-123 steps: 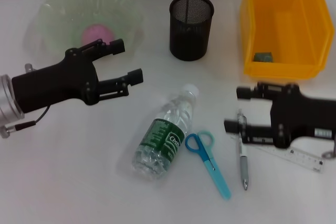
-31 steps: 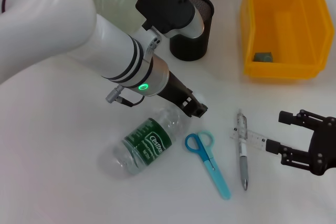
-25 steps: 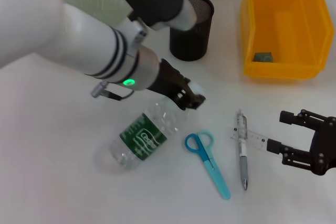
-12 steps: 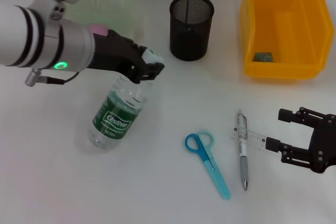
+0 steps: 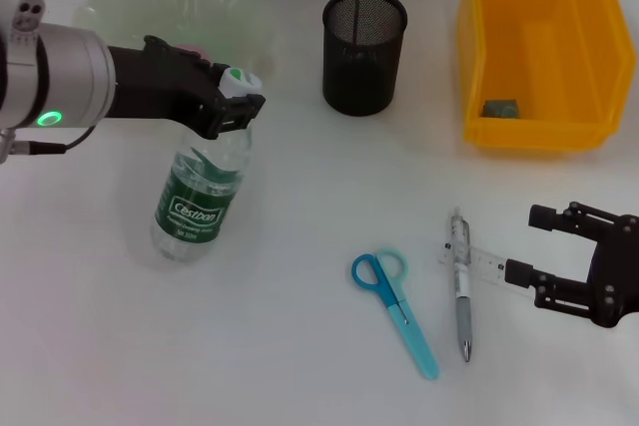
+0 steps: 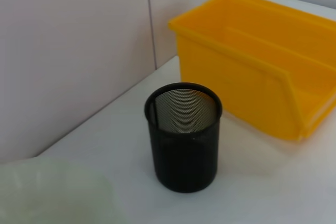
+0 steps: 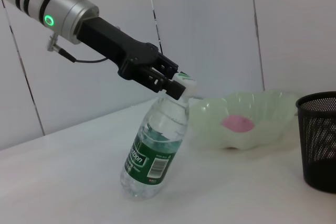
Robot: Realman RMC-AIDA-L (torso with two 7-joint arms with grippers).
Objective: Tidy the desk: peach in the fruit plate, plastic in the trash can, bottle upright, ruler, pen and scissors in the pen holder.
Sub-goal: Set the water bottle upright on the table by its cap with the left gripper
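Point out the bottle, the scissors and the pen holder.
bottle (image 5: pixel 190 209), head view, on its green label.
scissors (image 5: pixel 378 273), head view, on the blue handle loops.
pen holder (image 5: pixel 363 65), head view, on its mesh wall.

Left tool (image 5: pixel 238 105) reaches in level with fingers closed; right tool (image 5: pixel 539 246) rests low, fingers spread.
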